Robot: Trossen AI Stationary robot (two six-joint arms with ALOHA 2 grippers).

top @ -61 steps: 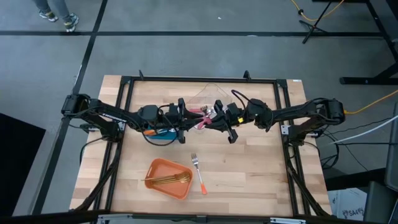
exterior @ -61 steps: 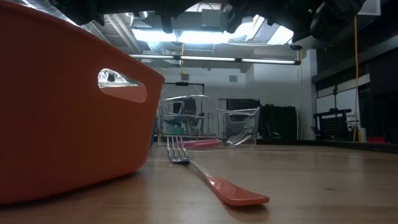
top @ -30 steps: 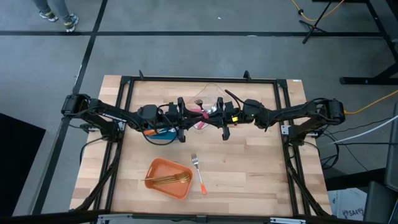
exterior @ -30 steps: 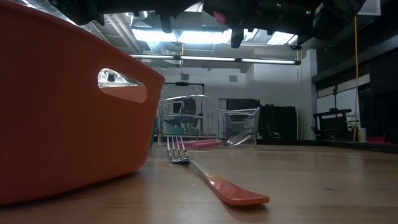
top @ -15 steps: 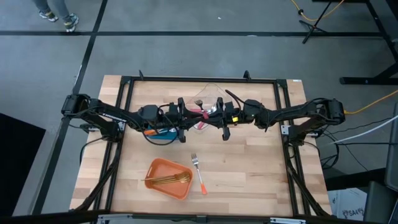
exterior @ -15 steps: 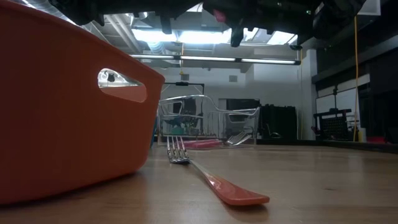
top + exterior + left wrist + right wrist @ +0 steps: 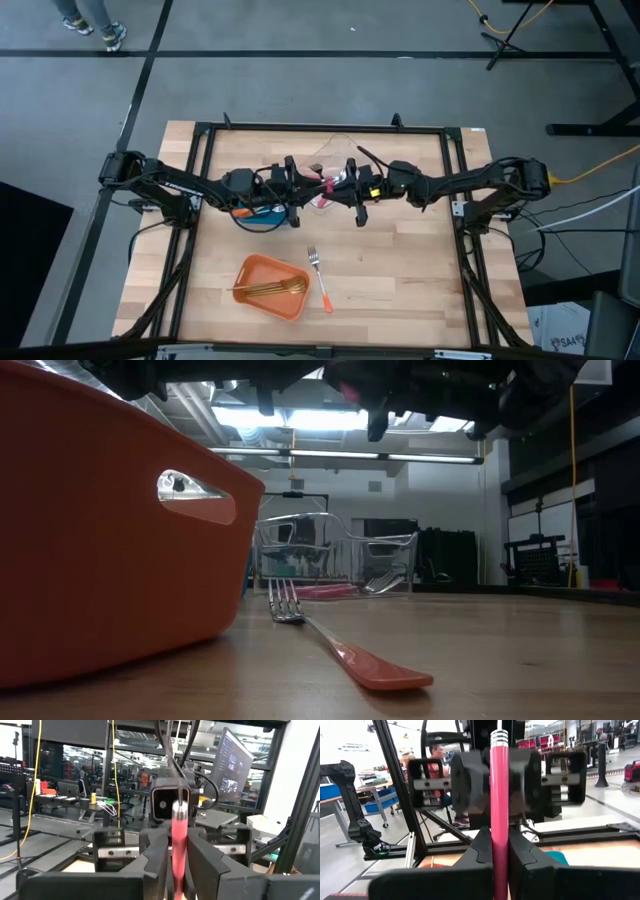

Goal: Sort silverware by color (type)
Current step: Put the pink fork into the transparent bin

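A pink-handled fork (image 7: 328,184) hangs in the air between both grippers, above the clear container (image 7: 340,555). My left gripper (image 7: 308,190) reaches in from the table's left, my right gripper (image 7: 350,190) from the right, each shut on the fork. In the left wrist view its pink handle (image 7: 178,835) stands upright between the grippers. An orange-handled fork (image 7: 319,278) lies flat on the table. Gold forks (image 7: 270,289) lie in the orange container (image 7: 258,272). More pink-handled forks (image 7: 325,591) rest in the clear container. My left gripper pinches the pink handle (image 7: 178,865) between its two fingers, coming level from the table's left, with the fingers across it. The fork is lifted clear. My right gripper pinches the same pink handle (image 7: 499,840) between its two fingers, level from the table's right, and the handle's ribbed silver end (image 7: 498,737) sticks up above the fingertips.
A blue container (image 7: 262,214) sits under the left arm. The orange container (image 7: 100,530) stands near the table's front, with the orange-handled fork (image 7: 345,652) beside it on its right. Bare wood lies to the front right. A person sits in the room beyond.
My right gripper has edged a little toward the table's left, closer to my left gripper, with the pink-handled fork between them. The left arm and the things on the table have stayed where they were.
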